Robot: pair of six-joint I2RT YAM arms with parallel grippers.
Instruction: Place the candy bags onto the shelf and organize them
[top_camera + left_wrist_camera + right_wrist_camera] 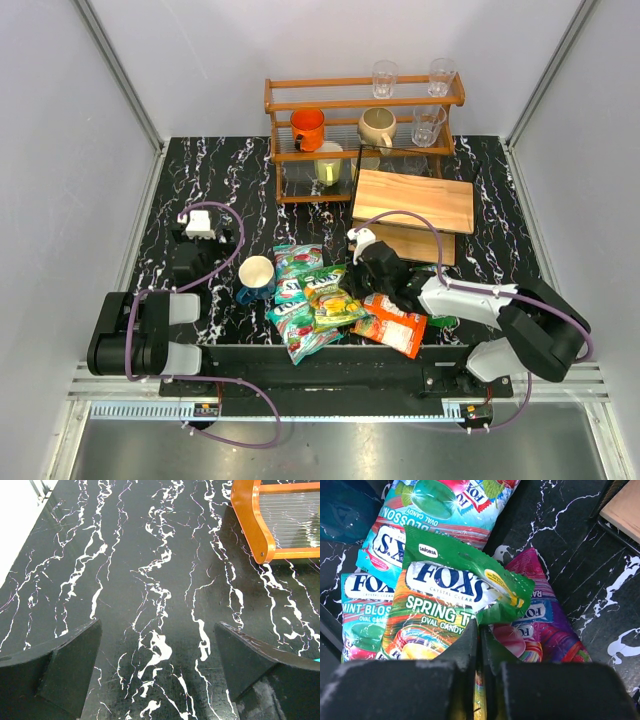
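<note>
The candy bags lie in a pile at the table's front centre. A green-yellow bag lies on top, with teal bags around it and an orange bag to the right. My right gripper is over the pile. In the right wrist view it is shut on the right edge of the green-yellow "Spring Tea" bag, beside a purple bag and teal bags. The pale two-tier wooden shelf stands behind it. My left gripper is open over bare table.
A blue-and-cream mug stands left of the pile. An orange-brown railed rack with cups and glasses stands at the back; its foot shows in the left wrist view. The shelf's corner shows at upper right in the right wrist view.
</note>
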